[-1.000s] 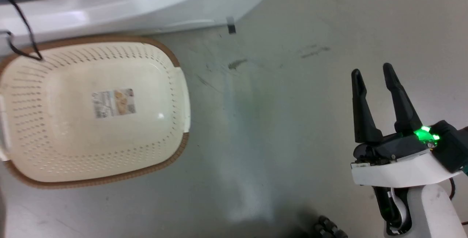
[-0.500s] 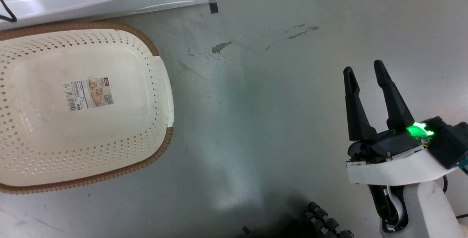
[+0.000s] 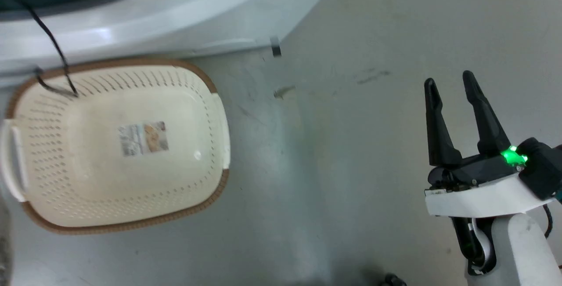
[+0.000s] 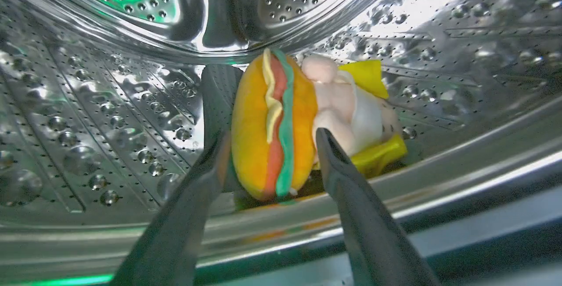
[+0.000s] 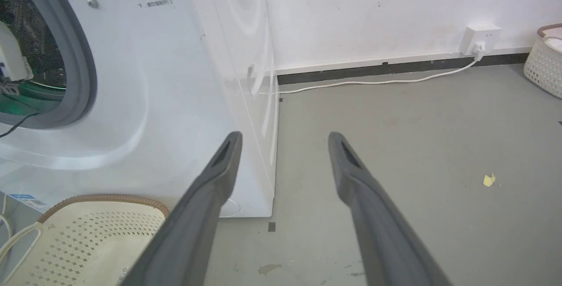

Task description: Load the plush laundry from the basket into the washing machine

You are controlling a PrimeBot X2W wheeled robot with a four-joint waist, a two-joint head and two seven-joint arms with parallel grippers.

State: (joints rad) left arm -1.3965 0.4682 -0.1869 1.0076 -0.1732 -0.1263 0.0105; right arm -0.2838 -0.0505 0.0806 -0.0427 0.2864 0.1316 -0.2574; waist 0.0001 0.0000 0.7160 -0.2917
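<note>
Left wrist view, left gripper [image 4: 272, 135]: inside the steel drum [image 4: 109, 101]. The fingers are spread wide, one on each side of the burger-like back of the plush laundry [image 4: 254, 119]. The plush shows no dent at the fingertips.
Plush laundry: rests on the drum floor, just beyond the near lip. The orange, green and red back faces the camera. The pink body, white band and yellow cloth lie to the right.
Drum: perforated and shiny, with green light reflected at far left.
Right gripper [image 3: 448, 79]: jaws wide apart with nothing between them. It hangs over the bare grey floor [image 3: 351, 145] at the right, well apart from the basket.
Right wrist light: green, at the finger base.
Basket [image 3: 123, 220]: stands on the floor at the left, just in front of the washing machine [image 3: 175, 9]. It has a brown rim and white side handles. A barcode label [image 3: 143, 138] shows on the inner bottom.
Black cable [image 3: 52, 44]: hangs from the machine front down over the basket's far rim.
Washing machine: white front with a grey rubber-rimmed port [image 5: 83, 57] at the left.
Wall side: a white socket [image 5: 481, 38] with a white cord [image 5: 373, 82] running along the skirting.
Far right: a second pale woven basket [image 5: 546, 66] on the floor.
Floor debris: one small yellow scrap [image 5: 488, 180], right of the right gripper.
</note>
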